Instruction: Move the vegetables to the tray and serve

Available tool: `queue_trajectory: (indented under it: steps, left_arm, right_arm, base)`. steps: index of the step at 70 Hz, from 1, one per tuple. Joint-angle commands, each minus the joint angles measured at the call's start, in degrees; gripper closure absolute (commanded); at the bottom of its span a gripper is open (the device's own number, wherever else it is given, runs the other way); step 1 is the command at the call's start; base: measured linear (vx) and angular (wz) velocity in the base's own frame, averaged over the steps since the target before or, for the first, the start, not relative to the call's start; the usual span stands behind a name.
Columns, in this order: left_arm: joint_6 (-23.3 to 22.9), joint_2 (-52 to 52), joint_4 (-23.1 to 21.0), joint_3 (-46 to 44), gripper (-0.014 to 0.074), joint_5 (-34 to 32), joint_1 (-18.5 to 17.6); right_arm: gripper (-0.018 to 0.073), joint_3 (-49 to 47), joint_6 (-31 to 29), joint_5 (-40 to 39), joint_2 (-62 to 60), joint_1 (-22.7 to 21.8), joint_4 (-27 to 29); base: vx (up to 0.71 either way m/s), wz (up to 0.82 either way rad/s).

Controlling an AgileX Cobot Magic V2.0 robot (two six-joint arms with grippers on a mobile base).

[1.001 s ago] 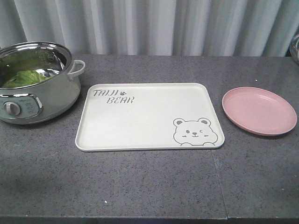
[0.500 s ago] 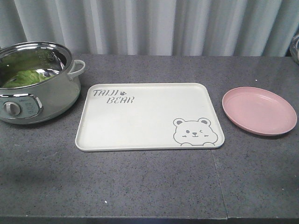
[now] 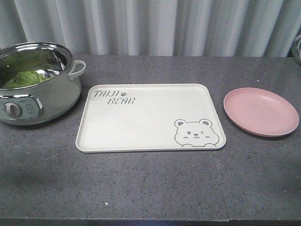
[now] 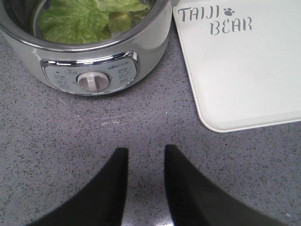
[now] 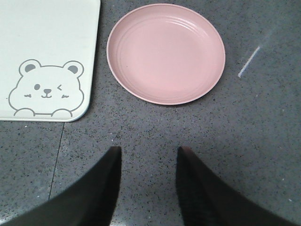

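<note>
The vegetables [image 3: 26, 77], green crinkly lettuce leaves, lie inside a pale green electric pot [image 3: 51, 101] at the table's left; the left wrist view shows these vegetables [image 4: 80, 19] from above. The cream tray [image 3: 141, 136] with "TAIJI BEAR" lettering and a bear face lies flat mid-table, with nothing on it. My left gripper [image 4: 146, 149] hangs open over bare tabletop, in front of the pot [image 4: 141, 47] and left of the tray [image 4: 244, 99]. Over the table in front of a pink plate, my right gripper [image 5: 149, 149] stands open, holding nothing. Neither gripper shows in the front view.
A round pink plate [image 3: 261, 111] sits right of the tray; it also fills the top of the right wrist view, pink plate [image 5: 165, 52]. The pot has a side handle [image 3: 79, 68] toward the tray and a control knob [image 4: 92, 82]. A grey curtain [image 3: 150, 26] backs the table.
</note>
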Motion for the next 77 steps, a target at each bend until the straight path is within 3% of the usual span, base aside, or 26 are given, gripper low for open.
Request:
queue_trajectory:
  steps: [1,10,19,33,45,68,77]
  left_arm:
    - [-0.5,-0.7,-0.2,-1.8,0.0231,-3.3,0.2]
    - [-0.5,-0.7,-0.2,-1.8,0.0064,-3.3,0.2]
    - [-0.5,-0.7,-0.2,-1.8,-0.0016,-3.2,0.2]
    - [-0.3,-0.4,1.5,-2.9,-0.0010,-3.7,0.2]
    - [-0.5,4.2,1.9,-10.6,-0.0006,-3.6,0.2]
    - [-0.7,27.1,1.9,-32.5,0.0001,0.8,0.3]
    - [-3.7,35.7,5.1,-40.1,0.0002,2.1,0.3]
  right_arm:
    - [0.0135,-1.9,-0.8,-2.9,-0.6,-0.3,-0.7]
    - [0.0015,-1.9,-0.6,-3.5,-0.6,-0.3,-0.7]
    - [-0.0017,-1.9,-0.5,-3.7,-0.6,-0.3,-0.7]
    - [-0.0017,-1.9,-0.5,-3.7,-0.6,-0.3,-0.7]
    - [-0.0017,-1.9,-0.5,-3.7,-0.6,-0.3,-0.4]
    - [-0.0017,-1.9,-0.5,-3.7,-0.6,-0.3,-0.2]
    - [-0.0017,-1.9,-0.5,-3.7,-0.6,-0.3,-0.2]
  base:
    - [0.00,0.00]
    - [0.00,0.00]
    - [0.00,0.00]
    - [0.00,0.00]
    - [0.00,0.00]
    - [0.00,0.00]
    - [0.00,0.00]
